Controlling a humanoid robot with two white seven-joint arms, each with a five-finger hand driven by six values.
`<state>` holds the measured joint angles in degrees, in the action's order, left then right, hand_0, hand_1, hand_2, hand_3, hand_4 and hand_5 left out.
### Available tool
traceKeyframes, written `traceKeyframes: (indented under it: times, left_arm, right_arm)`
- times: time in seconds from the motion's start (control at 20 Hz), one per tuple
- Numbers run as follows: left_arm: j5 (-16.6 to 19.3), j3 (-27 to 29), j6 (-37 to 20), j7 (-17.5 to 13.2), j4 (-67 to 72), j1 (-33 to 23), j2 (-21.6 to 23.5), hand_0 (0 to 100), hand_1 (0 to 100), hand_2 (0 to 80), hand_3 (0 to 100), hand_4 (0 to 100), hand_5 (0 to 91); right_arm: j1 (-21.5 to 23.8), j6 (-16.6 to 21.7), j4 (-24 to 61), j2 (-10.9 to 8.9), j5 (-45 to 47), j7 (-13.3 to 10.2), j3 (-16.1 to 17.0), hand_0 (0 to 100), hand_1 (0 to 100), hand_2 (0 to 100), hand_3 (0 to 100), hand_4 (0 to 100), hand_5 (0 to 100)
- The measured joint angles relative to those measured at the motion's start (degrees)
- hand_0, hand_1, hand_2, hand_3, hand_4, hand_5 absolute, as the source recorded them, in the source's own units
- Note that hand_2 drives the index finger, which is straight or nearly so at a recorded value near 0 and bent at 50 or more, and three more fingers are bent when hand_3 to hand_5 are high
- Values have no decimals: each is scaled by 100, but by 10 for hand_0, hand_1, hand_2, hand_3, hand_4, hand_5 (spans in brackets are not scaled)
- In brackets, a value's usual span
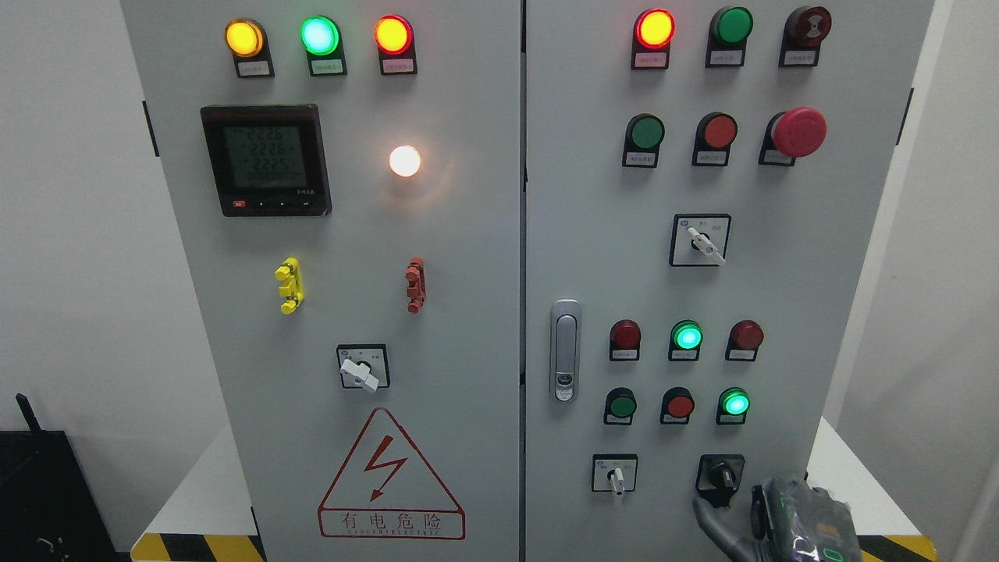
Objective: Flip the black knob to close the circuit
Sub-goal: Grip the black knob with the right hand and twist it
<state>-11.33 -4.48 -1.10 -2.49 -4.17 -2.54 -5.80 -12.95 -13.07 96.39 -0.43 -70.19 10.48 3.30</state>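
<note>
The black knob (721, 477) sits in a black square plate at the lower right of the grey cabinet's right door (796, 312). Its handle tilts slightly to the right of upright. My right hand (769, 523) comes up from the bottom right edge, dark grey with a wrapped wrist. One finger (709, 515) reaches up to just under the knob's plate, close to touching it. The other fingers are hidden behind the hand's back. My left hand is out of view.
A white-handled rotary switch (616, 476) sits left of the black knob. Above are rows of red and green push buttons and lamps, a door latch (565, 350) and a red mushroom stop button (798, 131). Left door carries a meter, lamps and a warning triangle.
</note>
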Motion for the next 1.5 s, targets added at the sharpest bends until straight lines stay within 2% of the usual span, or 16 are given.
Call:
traceKeyframes:
  times: [0.8,1.5]
  left_arm:
    - [-1,0,0,0,-1,2,-1,120,556,0,0,0,0]
    - [0,0,0,0,-1,2,-1,120,556,0,0,0,0]
  right_arm:
    - [-44,-8,-91,33,67,-1,225,0,55,916,1000,867,912]
    - [-78,7,-129,-115,196,-5,377,0,65,914,1000,868,917]
